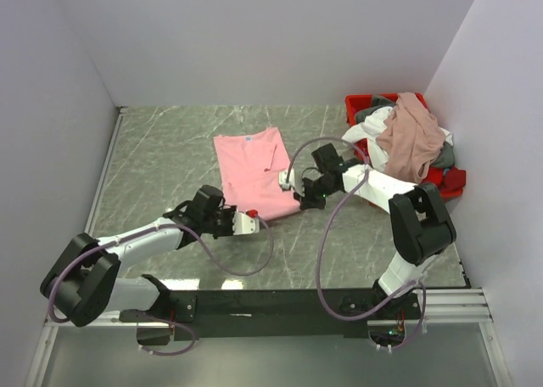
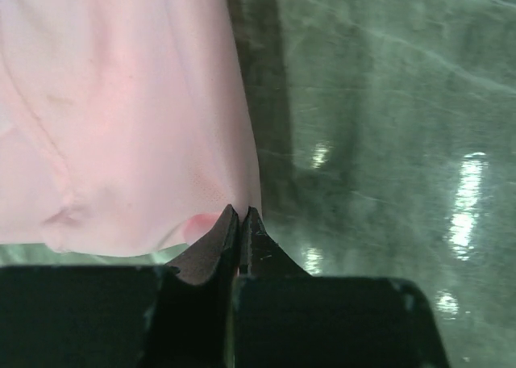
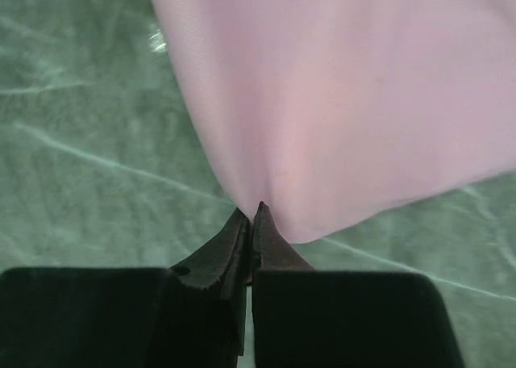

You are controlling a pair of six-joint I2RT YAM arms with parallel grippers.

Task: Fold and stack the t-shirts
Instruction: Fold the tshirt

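Observation:
A light pink t-shirt (image 1: 253, 171) lies flat on the table, collar toward the back wall. My left gripper (image 1: 254, 221) is at the shirt's near hem, and in the left wrist view its jaws (image 2: 242, 213) are shut on the corner of the pink cloth (image 2: 121, 118). My right gripper (image 1: 285, 183) is at the shirt's right edge; its jaws (image 3: 251, 211) are shut on the pink cloth (image 3: 347, 102), which puckers toward the tips. More t-shirts are heaped at the back right: a dusty rose one (image 1: 411, 137) on top, white (image 1: 373, 143) and grey (image 1: 445, 156) beneath.
The heap sits in and over a red plastic bin (image 1: 363, 103) in the back right corner. White walls close in the left, back and right sides. The green marbled tabletop (image 1: 161, 158) surrounds the pink shirt. Both arms' cables loop over the near part of the table.

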